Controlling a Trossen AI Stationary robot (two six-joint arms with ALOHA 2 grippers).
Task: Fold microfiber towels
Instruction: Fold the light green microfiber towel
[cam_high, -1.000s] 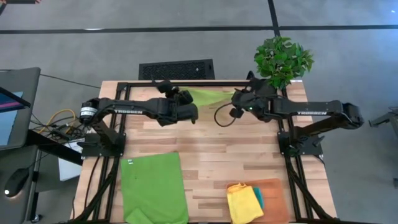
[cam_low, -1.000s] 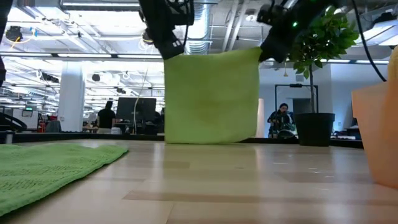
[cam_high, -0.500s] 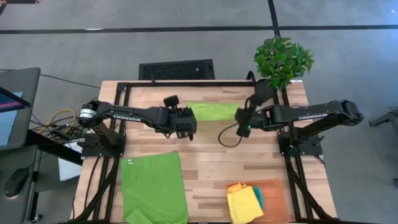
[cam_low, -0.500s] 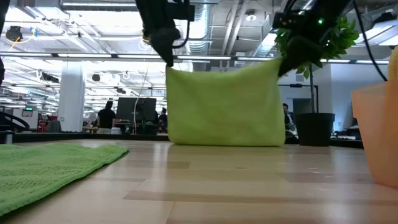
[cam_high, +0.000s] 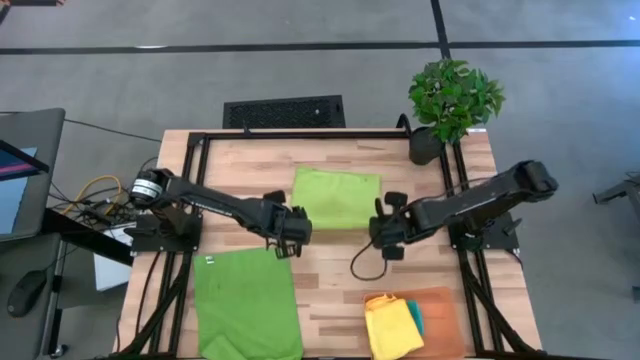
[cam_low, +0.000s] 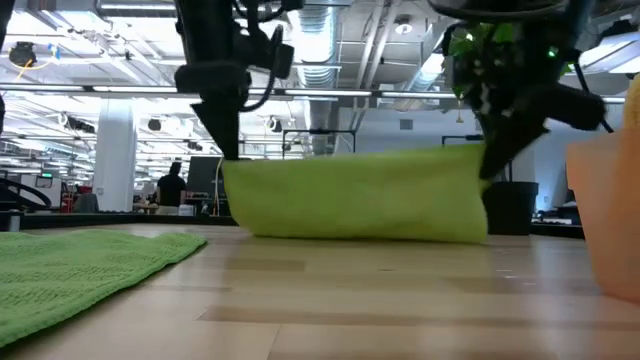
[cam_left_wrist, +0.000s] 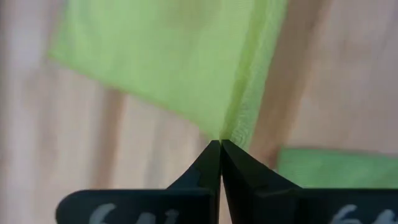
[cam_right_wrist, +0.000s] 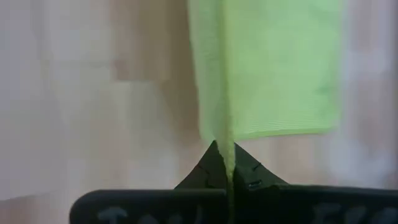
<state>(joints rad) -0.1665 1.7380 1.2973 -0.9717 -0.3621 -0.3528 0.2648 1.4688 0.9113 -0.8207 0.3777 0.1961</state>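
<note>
A lime green microfiber towel (cam_high: 335, 197) lies across the middle of the table, and its far part rests on the wood. Its near edge (cam_low: 355, 160) is held up between my two grippers. My left gripper (cam_high: 293, 230) is shut on the near-left corner and my right gripper (cam_high: 384, 230) is shut on the near-right corner. A second lime green towel (cam_high: 247, 300) lies spread flat at the near left. A yellow towel (cam_high: 392, 326) and a teal towel (cam_high: 415, 318) lie folded in an orange bin (cam_high: 440, 320). My left gripper pinches the towel's near-left corner (cam_left_wrist: 231, 132) between its two fingertips (cam_left_wrist: 211, 158), coming steeply from above. The corner is lifted and the cloth slopes away down to the table. One layer or several, I cannot tell. My right gripper pinches the near-right corner (cam_right_wrist: 219, 134) between its fingertips (cam_right_wrist: 239, 163), slanting steeply down. The edge between the two corners (cam_low: 355, 158) runs nearly straight. The rest of the cloth lies on the table beyond it.
A potted plant (cam_high: 452, 98) stands at the far right corner. A black cable (cam_high: 362, 262) loops below my right arm. Bare wood (cam_high: 340, 275) lies between the held towel and the towels at the near edge.
Both grippers have come down and toward the table's near edge, tipping to point more steeply down and staying shut. The towel hung upright like a curtain. Now its lower part lies on the table and only the near edge is held up.
</note>
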